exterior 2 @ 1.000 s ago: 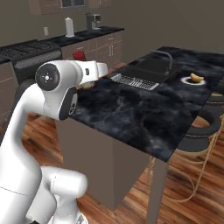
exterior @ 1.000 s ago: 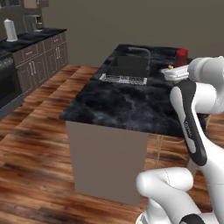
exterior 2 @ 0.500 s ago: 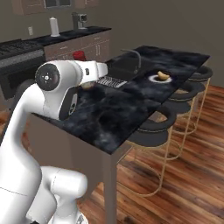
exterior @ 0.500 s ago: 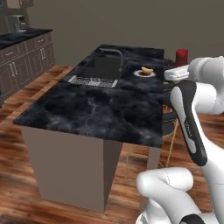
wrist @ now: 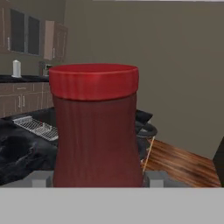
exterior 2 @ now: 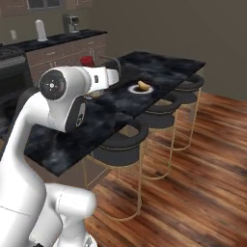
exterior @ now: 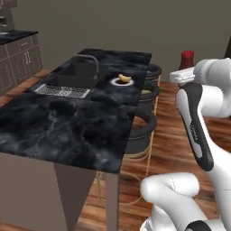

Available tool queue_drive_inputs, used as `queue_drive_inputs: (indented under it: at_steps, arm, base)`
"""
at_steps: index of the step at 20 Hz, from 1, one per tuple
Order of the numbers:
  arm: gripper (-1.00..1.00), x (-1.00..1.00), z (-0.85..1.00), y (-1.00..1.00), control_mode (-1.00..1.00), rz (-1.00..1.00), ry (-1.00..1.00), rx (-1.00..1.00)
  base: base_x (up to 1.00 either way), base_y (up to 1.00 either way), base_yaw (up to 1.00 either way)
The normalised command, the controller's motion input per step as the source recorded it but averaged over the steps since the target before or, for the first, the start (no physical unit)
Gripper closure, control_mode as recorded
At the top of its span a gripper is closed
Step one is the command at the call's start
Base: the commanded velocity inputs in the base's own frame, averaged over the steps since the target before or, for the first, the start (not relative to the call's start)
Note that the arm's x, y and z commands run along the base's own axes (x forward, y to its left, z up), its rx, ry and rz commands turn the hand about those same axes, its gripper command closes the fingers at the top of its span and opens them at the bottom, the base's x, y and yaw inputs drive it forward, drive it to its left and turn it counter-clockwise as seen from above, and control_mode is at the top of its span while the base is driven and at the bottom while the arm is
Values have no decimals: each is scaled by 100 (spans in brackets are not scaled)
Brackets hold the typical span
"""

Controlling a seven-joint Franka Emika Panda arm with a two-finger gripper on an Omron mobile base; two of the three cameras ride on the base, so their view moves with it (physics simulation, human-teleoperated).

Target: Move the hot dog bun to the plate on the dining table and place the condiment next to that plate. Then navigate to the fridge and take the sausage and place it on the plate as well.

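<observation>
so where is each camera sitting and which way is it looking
Left base view: behind the arm's left, facing the island counter; arm at right, red condiment jar in its pincer.
Right base view: behind its right, same counter; arm at left.
Hand view: on the hand, facing the jar up close.
Shared by both base views: the plate holding the bun.

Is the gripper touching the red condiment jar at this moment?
Touching. The hand view shows the condiment jar upright between the gripper fingertips, its sides against both.
</observation>
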Motion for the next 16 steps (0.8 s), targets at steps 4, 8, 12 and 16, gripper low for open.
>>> queue_drive_inputs:
  at_steps: [4, 8, 12, 16]
  arm:
    - [100, 0, 0, 0, 100, 0, 0, 0]
    - [100, 0, 0, 0, 100, 0, 0, 0]
    - [100, 0, 0, 0, 100, 0, 0, 0]
    - [100, 0, 0, 0, 100, 0, 0, 0]
  base:
    - [42, -100, 3]
    - [55, -99, 21]
    - [87, -73, 37]
    - [79, -74, 38]
